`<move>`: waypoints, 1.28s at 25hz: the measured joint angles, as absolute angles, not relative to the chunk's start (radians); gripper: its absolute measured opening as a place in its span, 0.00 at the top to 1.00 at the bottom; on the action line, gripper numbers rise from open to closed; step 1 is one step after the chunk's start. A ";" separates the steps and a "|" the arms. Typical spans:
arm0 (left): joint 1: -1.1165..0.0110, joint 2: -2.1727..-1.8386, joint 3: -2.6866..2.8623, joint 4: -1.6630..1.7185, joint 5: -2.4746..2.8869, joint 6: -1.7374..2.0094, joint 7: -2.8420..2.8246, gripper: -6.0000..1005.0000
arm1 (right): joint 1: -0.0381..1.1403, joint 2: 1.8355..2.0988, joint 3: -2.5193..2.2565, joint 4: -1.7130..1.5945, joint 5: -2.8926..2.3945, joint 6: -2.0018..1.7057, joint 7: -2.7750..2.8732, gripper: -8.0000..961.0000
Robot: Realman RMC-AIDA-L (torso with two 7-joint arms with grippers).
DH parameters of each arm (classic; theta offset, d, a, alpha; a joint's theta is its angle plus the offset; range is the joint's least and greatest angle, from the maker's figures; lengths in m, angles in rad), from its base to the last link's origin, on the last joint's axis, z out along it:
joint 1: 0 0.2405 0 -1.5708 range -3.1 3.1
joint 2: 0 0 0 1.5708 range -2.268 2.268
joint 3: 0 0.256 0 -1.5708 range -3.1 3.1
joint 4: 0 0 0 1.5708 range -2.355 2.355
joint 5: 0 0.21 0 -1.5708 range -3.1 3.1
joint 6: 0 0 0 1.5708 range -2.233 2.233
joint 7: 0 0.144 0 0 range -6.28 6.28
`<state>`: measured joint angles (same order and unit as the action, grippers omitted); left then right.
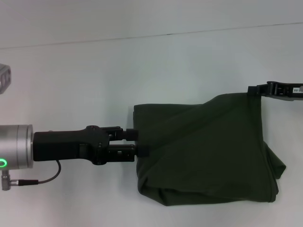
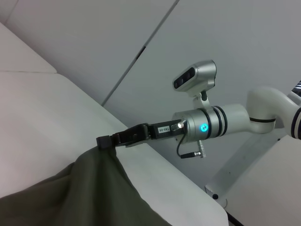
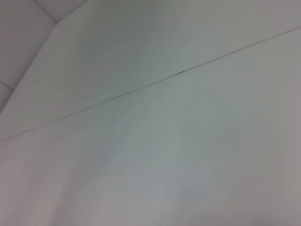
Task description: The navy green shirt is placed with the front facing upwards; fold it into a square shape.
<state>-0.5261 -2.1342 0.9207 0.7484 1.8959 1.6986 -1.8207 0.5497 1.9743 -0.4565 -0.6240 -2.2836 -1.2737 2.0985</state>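
Cloth of one colour made up the whole task: a single dark green shirt (image 1: 203, 151) lay bunched on the white table (image 1: 142, 66), toward the robot's right and on the near part of the surface. It was doubled over itself, with soft diagonal creases running across it and a thick rolled fold along its near and right edges. No lettering showed on the side facing up.

Only the right gripper had hold of it. The left gripper (image 1: 135, 142) reached in level from the left, low over the table, with its black fingers open at the shirt's left edge, about halfway along that side. The right gripper (image 1: 258, 90) came in from the right edge of the head view and pinched the shirt's far right corner; that corner was drawn up into a peak. From the left wrist view the same right gripper (image 2: 107, 141) showed closed on the raised corner of the shirt (image 2: 84, 193), the fabric hanging down from it in a slope to the table (image 2: 47, 108).

One seam line (image 3: 155, 82) crossed the white surface in the right wrist view, which also showed the table's edge at the upper left.
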 joint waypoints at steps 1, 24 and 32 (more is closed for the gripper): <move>-0.526 -2.134 0.921 0.749 1.896 1.698 -1.821 0.24 | 0.550 1.977 -0.460 -0.624 -2.284 -1.268 2.096 0.97; -0.528 -2.132 0.916 0.749 1.894 1.694 -1.820 0.24 | 0.580 2.002 -0.559 -0.675 -2.165 -1.275 2.044 0.39; -0.529 -2.131 0.905 0.749 1.894 1.694 -1.818 0.24 | 0.648 1.981 -0.692 -0.663 -2.191 -1.254 2.120 0.28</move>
